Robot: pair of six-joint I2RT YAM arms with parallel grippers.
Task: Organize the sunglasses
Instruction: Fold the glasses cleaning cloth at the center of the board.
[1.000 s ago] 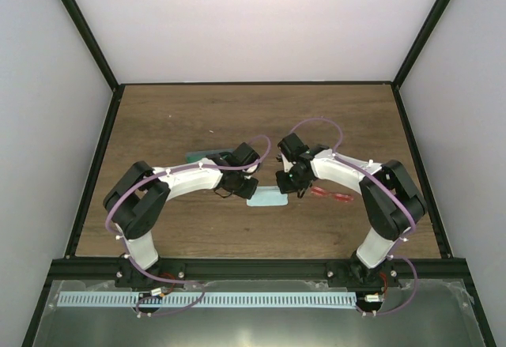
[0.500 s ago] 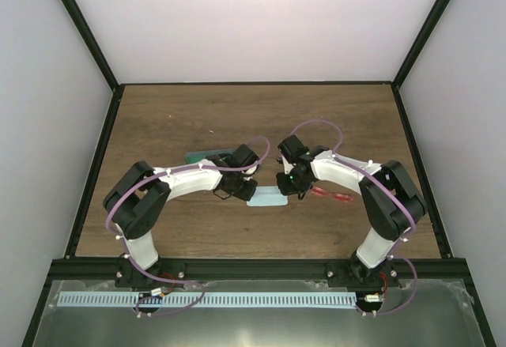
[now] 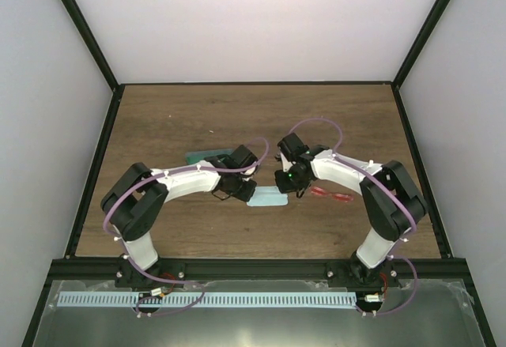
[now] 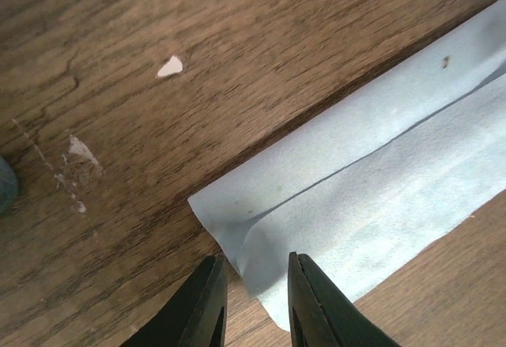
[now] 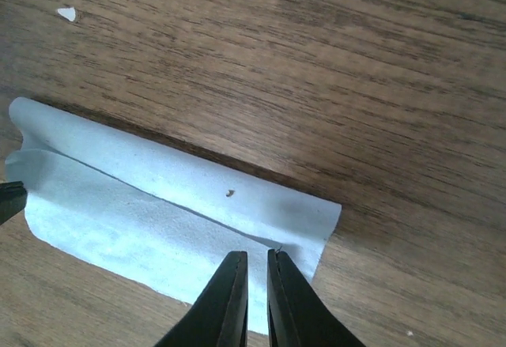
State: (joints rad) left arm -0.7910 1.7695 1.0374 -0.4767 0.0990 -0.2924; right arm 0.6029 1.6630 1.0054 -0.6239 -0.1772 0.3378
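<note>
The sunglasses [image 3: 330, 195] lie unmoved on the desk [image 3: 174, 118], at 3 o'clock from the light blue cloth [image 3: 266, 198]. The left fingers [image 4: 207, 299], shut a second ago, now stand narrowly apart at the cloth's 9 o'clock end. The right fingers [image 5: 229, 299] show only a slit at its 3 o'clock end.

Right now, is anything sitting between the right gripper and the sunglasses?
Nothing visible does. The right gripper is at the right edge of the folded blue cloth, and the sunglasses lie on the table just to its right, partly under that arm's own forearm. The cloth lies to the other side.
</note>
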